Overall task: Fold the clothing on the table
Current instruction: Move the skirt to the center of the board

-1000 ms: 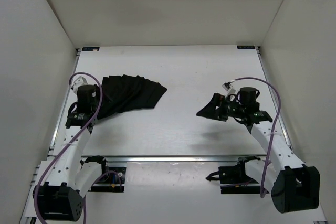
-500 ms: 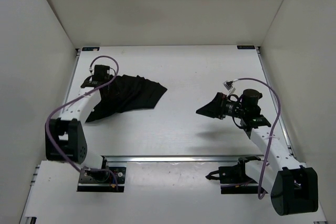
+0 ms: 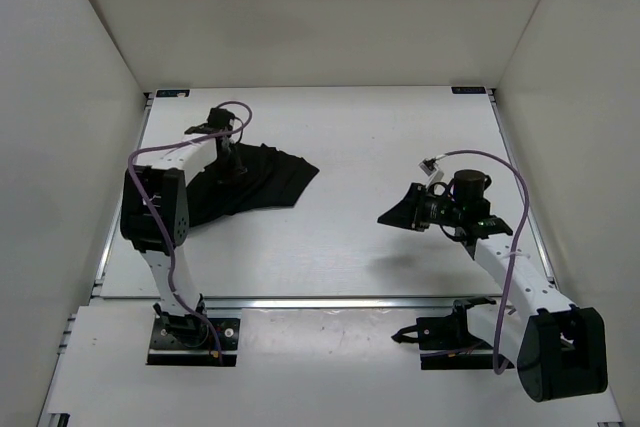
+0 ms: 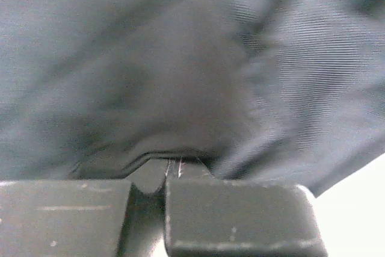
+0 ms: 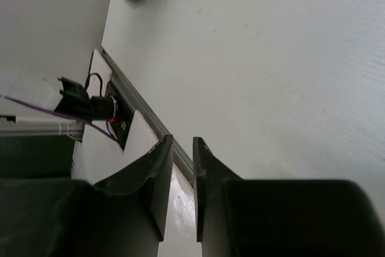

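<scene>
Enclosed by white side walls, the large flat white tabletop (image 3: 380, 137) carries a black pleated fabric garment (image 3: 268, 182) near its far-left corner. On it stands the left gripper (image 3: 232, 170), clenched on a fabric fold. Near the right edge, the right gripper (image 3: 390, 215) hangs slightly parted, holding nothing.

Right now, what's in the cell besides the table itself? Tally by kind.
clothing: 1
arms: 2 (left arm, right arm)
total: 3
</scene>
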### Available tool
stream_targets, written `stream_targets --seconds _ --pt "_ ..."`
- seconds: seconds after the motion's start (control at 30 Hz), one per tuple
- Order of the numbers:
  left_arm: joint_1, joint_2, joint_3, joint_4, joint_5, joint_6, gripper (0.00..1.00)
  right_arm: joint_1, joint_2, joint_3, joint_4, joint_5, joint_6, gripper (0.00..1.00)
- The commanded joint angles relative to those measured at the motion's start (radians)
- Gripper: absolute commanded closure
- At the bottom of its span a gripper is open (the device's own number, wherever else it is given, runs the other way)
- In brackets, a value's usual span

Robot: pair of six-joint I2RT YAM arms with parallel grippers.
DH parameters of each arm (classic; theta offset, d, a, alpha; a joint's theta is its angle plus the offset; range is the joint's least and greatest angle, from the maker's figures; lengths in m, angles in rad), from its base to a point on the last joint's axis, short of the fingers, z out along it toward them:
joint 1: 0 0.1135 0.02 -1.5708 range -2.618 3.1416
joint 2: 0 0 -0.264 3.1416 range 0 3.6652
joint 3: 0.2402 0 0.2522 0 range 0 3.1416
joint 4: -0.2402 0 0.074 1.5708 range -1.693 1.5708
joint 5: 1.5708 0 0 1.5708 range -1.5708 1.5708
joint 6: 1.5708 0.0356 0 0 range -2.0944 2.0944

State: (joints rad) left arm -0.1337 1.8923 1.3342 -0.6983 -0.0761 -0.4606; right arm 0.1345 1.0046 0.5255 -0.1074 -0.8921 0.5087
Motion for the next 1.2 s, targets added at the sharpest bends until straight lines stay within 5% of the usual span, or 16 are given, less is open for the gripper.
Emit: stream_targets --seconds 0.0,0.27,0.4,0.43,0.5,0.6,0.73,0.9,1.03,1.17 --pt "-0.087 -0.079 0.115 0.043 0.217 -0.059 1.00 -0.044 -0.033 0.027 0.015 -0.017 -0.045 0.85" --pt "-0.377 -0.065 0.483 0.212 0.584 -0.263 1.00 -0.102 -0.044 0.087 -0.201 0.117 -0.199 0.86" --pt "-0.385 -0.027 0.698 0.040 0.527 -0.266 1.00 -0.087 -0.058 0.096 -0.264 0.180 -0.240 0.75" --pt "-0.373 -0.059 0.635 0.055 0.515 -0.274 1.00 -0.081 -0.055 0.105 -0.278 0.205 -0.246 0.71" --pt "-0.261 -0.162 0.438 0.141 0.478 -0.294 0.74 -0.059 -0.067 0.096 -0.275 0.223 -0.240 0.59" --pt "-0.073 -0.297 0.119 0.200 0.423 -0.259 0.54 -0.059 -0.080 0.088 -0.258 0.217 -0.225 0.50" --pt "0.092 -0.351 -0.004 0.168 0.299 -0.066 0.48 -0.030 -0.074 0.058 -0.233 0.206 -0.213 0.48" --pt "0.014 -0.317 -0.052 0.147 0.000 0.135 0.29 -0.004 -0.055 0.054 -0.204 0.205 -0.200 0.48" --pt "0.011 -0.227 -0.061 0.106 0.039 0.148 0.25 -0.002 -0.050 0.056 -0.207 0.206 -0.194 0.48" --pt "-0.026 -0.141 -0.053 0.037 -0.115 0.160 0.24 -0.022 -0.063 0.059 -0.225 0.187 -0.206 0.48"
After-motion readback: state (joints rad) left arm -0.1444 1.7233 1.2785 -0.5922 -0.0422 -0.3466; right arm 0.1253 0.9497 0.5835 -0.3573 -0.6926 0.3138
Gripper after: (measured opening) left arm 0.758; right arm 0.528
